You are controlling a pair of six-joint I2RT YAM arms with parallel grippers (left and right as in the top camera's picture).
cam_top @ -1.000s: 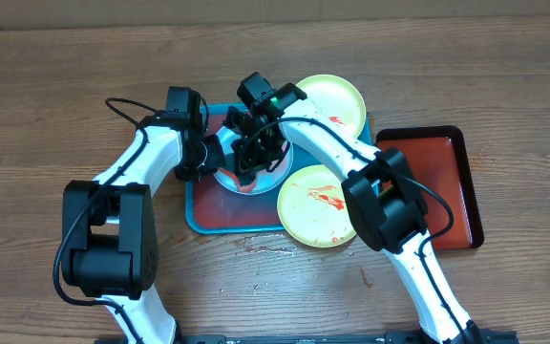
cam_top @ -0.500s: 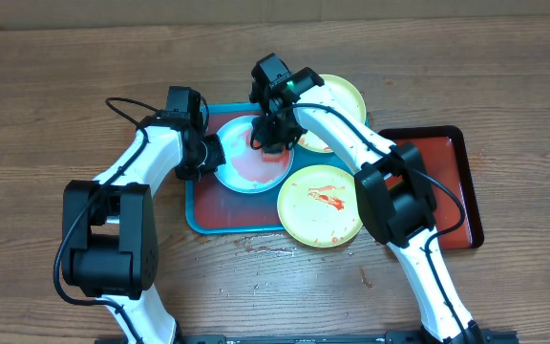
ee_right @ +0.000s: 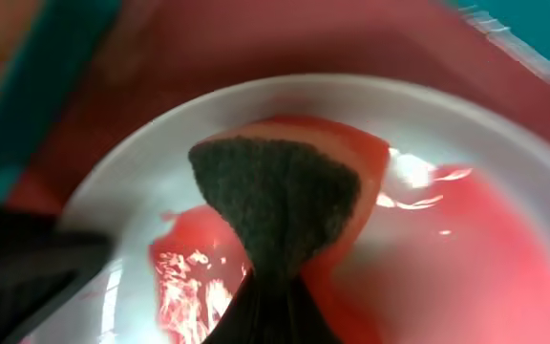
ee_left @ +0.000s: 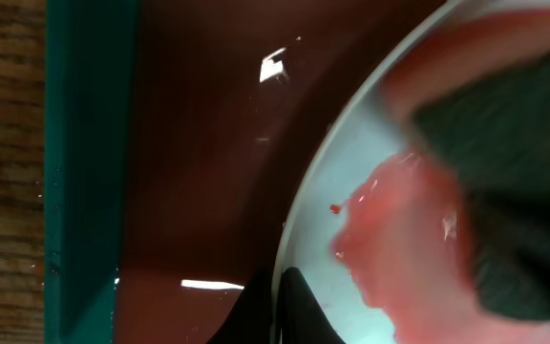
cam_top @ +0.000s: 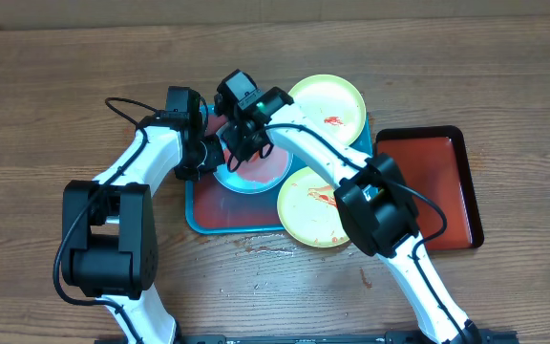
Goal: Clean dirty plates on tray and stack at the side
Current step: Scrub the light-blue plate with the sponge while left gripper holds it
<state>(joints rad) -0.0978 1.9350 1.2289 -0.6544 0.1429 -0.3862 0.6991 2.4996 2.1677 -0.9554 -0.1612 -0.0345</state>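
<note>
Blue plate [cam_top: 265, 174]: on tray [cam_top: 216, 216], sauce-smeared.
Left gripper [cam_top: 210, 158]: clenched on plate's left rim.
Right gripper [cam_top: 244, 151]: grasping sponge [ee_right: 275, 196], pressed onto plate.

**Both arms meet over the blue plate**

The teal tray [cam_top: 195, 212] lies mid-worktop [cam_top: 65, 76]; on its reddish floor rests the light blue plate [cam_top: 267, 172], smeared pink; the left end effector [cam_top: 210, 153] is at that plate's left rim, and the right end effector [cam_top: 246, 151] is low over its upper-left part, though its jaws cannot be made out from above; one yellow-green plate [cam_top: 337, 100] overlaps the tray's far right corner, the other yellow-green plate [cam_top: 306, 215] its near right corner, both streaked red; a dark red tray [cam_top: 447, 172] sits just beside them on the right.
</note>
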